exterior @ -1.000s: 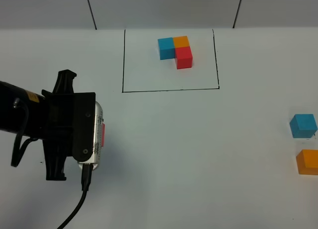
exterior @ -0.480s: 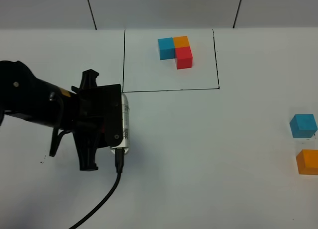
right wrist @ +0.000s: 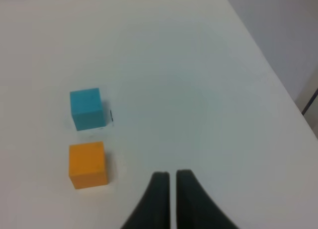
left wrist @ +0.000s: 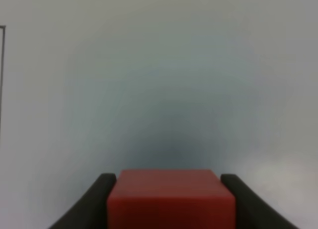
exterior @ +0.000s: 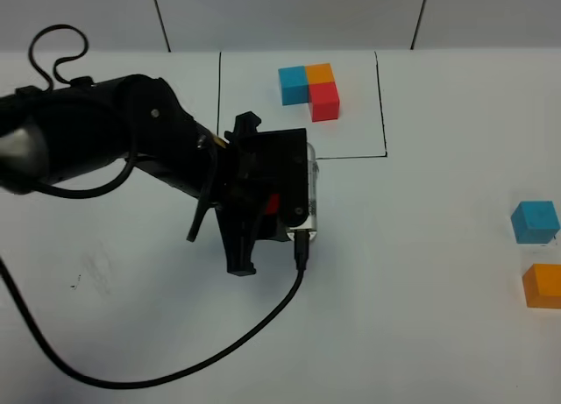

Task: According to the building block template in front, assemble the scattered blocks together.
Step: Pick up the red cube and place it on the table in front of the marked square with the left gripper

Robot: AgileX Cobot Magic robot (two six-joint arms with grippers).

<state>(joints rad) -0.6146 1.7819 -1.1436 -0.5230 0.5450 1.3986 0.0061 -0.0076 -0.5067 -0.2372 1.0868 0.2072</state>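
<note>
Block in transit: the left gripper (left wrist: 169, 182) is clamped on the red cube (left wrist: 170, 199), one finger against each side. It hangs over the white table (exterior: 421, 334) just outside the near line of the black frame (exterior: 298, 159), by that frame's near left corner. Inside the frame sits the template (exterior: 309, 88): blue and orange cubes side by side near the far line, with red tucked against the orange on the near side.

The other two loose pieces, the blue cube (exterior: 535, 222) and the orange cube (exterior: 543, 285), lie well to the right of the frame. They sit close together but apart, the orange farther from the frame.

The right gripper (right wrist: 170, 177) hovers near them with its fingers drawn almost together and nothing between them.

The step in hand looks like carrying the red piece to a building spot, the first of three placements; nothing is joined yet.

A cube has no long axis, so what counts is how its faces sit. In the left wrist view the red cube sits square between the fingers, with one flat face toward the camera.

The next move likely calls for setting it down flat with its sides parallel to the frame's lines. Bare table should be left on its far side for the orange, and beside that for the blue.
</note>
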